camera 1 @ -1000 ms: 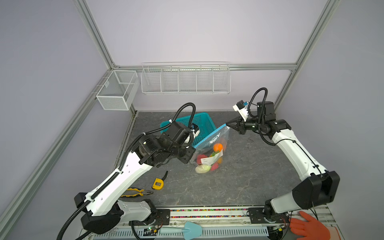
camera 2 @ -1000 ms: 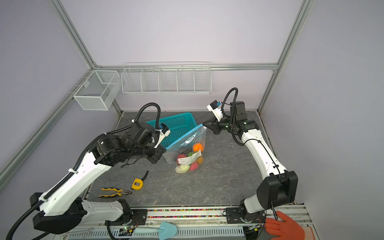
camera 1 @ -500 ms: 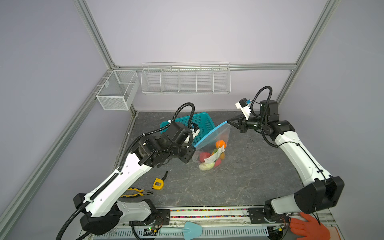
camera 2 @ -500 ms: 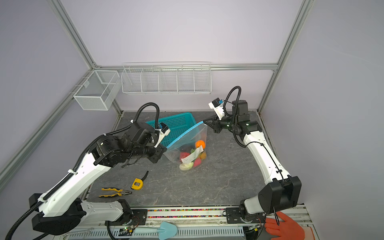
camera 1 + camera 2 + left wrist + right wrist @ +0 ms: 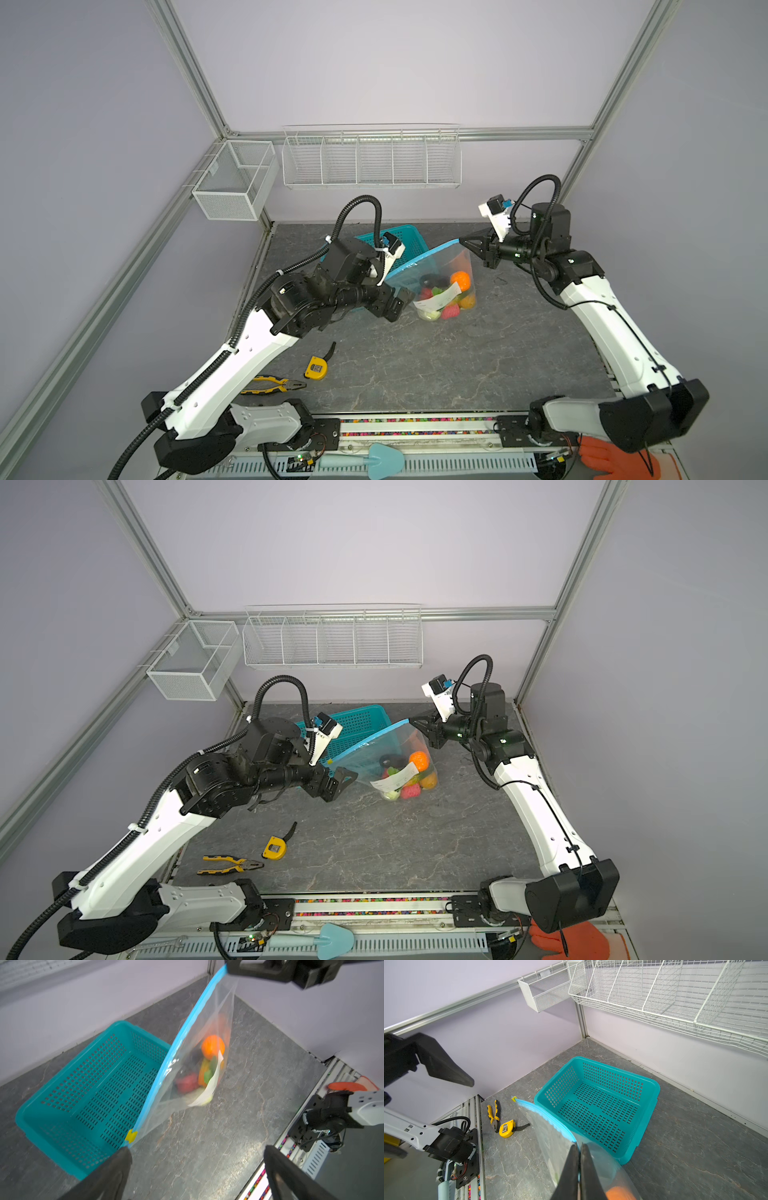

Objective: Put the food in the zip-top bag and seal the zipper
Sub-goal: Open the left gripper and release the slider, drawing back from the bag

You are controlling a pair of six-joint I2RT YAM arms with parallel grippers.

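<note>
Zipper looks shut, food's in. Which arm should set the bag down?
Right, likely. The right gripper is shut on the zip-top bag's raised corner; the left gripper is open beside the yellow slider tab, holding nothing.

In a top view, the right gripper (image 5: 412, 722) pinches the top corner of the bag (image 5: 384, 750), which hangs slanted over the table (image 5: 415, 845). The zipper (image 5: 370, 739) runs down from that corner to the slider (image 5: 330, 761) at its low end. The food (image 5: 409, 775) sits bunched at the bag's bottom: orange, yellow, pink, green and dark pieces. The left gripper (image 5: 343, 787) is just beside the slider end, jaws spread, holding nothing. The basket (image 5: 357, 723) stands behind the bag. A tape measure (image 5: 274, 848) and pliers (image 5: 230, 864) lie near the front left.
</note>
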